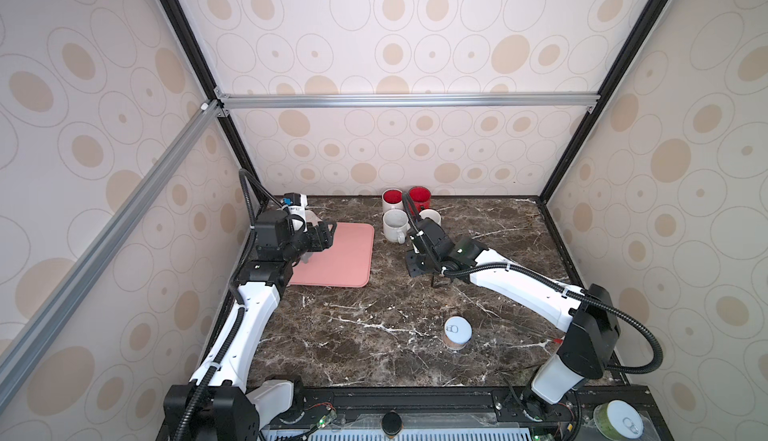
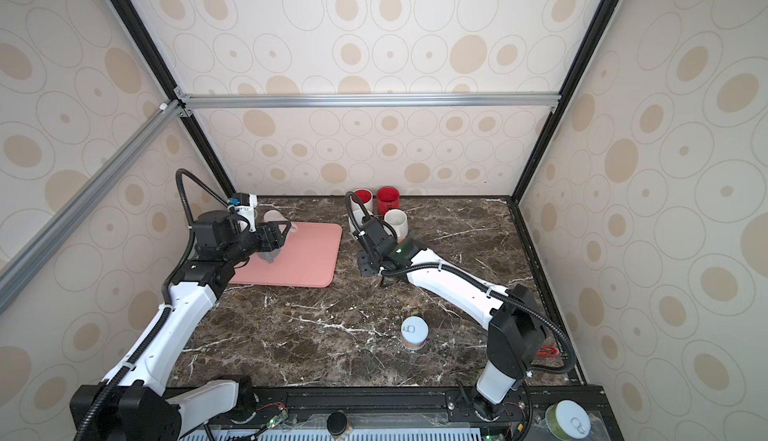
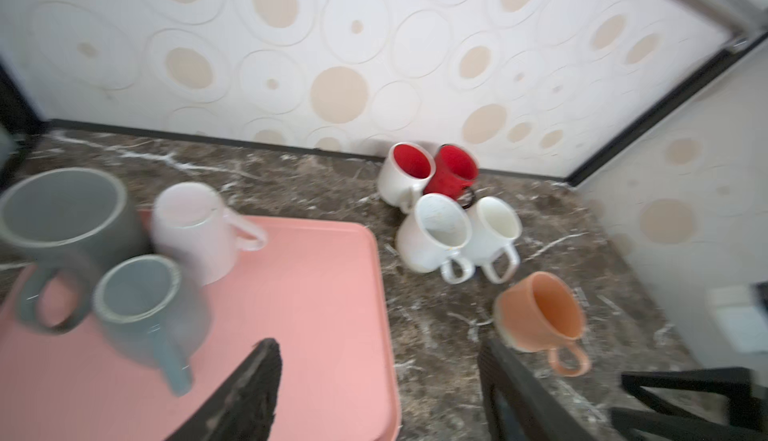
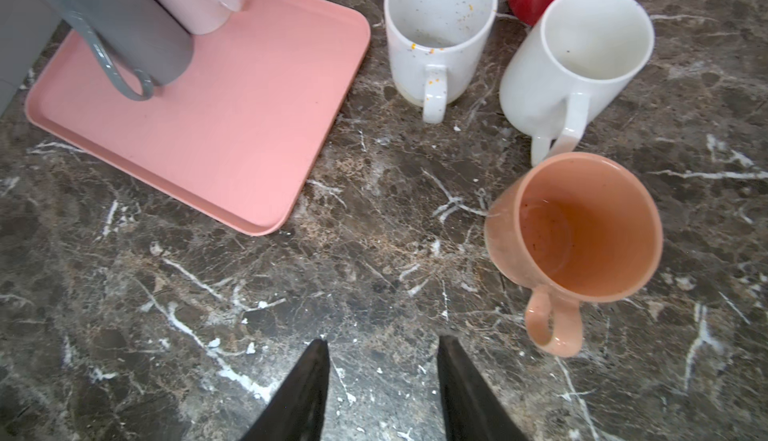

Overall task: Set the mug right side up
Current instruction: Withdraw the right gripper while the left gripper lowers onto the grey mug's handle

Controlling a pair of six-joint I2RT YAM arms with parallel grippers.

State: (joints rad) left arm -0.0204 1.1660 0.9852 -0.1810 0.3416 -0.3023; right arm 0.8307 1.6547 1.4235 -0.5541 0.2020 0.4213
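Note:
On the pink tray (image 3: 324, 293) stands a small blue-grey mug (image 3: 137, 293), base up and blurred, with its handle toward the left wrist camera. Behind it stands a pale pink mug (image 3: 191, 227) that looks base-up, and beside that a big grey mug (image 3: 62, 218) with its mouth showing. My left gripper (image 3: 378, 343) is open with nothing between its fingers, just beside the blue-grey mug (image 1: 307, 257); in a top view the left gripper (image 1: 328, 233) hangs over the tray's left part. My right gripper (image 4: 382, 339) is open over bare marble, right of the tray (image 4: 216, 127).
An orange mug (image 4: 573, 227) stands upright near the right gripper. Behind it are a speckled white mug (image 4: 436, 36), a white mug (image 4: 582, 56), a red mug (image 1: 419, 200) and a red-lined white mug (image 1: 392, 200). A lidded can (image 1: 457, 332) sits toward the front.

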